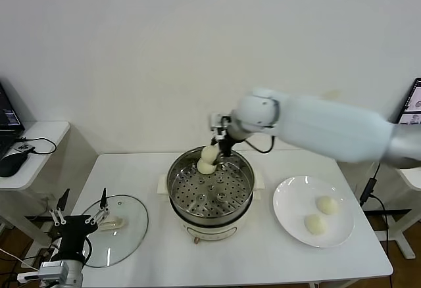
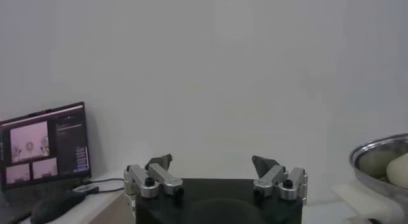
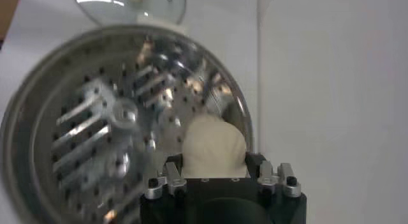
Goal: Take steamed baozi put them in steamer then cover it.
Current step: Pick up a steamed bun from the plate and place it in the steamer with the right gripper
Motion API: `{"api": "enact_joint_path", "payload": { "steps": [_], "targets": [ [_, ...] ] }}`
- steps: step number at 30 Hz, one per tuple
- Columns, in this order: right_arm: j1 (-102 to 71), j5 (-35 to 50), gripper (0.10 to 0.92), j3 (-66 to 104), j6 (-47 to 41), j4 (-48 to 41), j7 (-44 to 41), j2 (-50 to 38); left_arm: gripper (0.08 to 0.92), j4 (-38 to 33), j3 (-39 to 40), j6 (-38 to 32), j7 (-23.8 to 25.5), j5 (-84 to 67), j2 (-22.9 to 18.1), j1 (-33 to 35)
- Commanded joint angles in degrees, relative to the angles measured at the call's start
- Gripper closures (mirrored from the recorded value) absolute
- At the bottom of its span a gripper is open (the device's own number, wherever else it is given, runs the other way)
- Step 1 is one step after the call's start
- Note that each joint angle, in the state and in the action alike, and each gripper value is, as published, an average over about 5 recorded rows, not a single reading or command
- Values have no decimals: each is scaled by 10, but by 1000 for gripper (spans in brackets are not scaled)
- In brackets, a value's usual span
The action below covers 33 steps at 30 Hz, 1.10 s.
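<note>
Currently the right gripper [image 1: 212, 155] grips a baozi [image 3: 213, 145] over the steamer [image 1: 210, 192] basket's far rim; lower it clear of the wall before releasing. Left gripper [image 1: 80, 215] hangs open beside the cover [image 1: 122, 235].

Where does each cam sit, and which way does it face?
Head: above, looking down at table; right arm holds baozi over steamer; left gripper open near cover.
Left wrist: faces wall, own open fingers.
Right wrist: looks down past right gripper into steamer.
Shared: all show steamer.
</note>
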Motion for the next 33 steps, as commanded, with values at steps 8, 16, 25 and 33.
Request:
{"api": "enact_joint_path", "payload": {
  "steps": [8,16,25,33],
  "targets": [
    [-75,13,404,-9,-36,-73,37,112,177,4,-5,-4,0,0,2,-1],
    [-81,8,406,-10,-43,-80,36,118,177,5,-2,-5,0,0,1,-1],
    [-69,6,341,-9,-43,-62,26,100,177,2,-1,-5,0,1,-1,0],
    [41,-5,205,-20,-38,20,-56,6,177,-2,-2,-4,0,1,-1,1]
  ]
}}
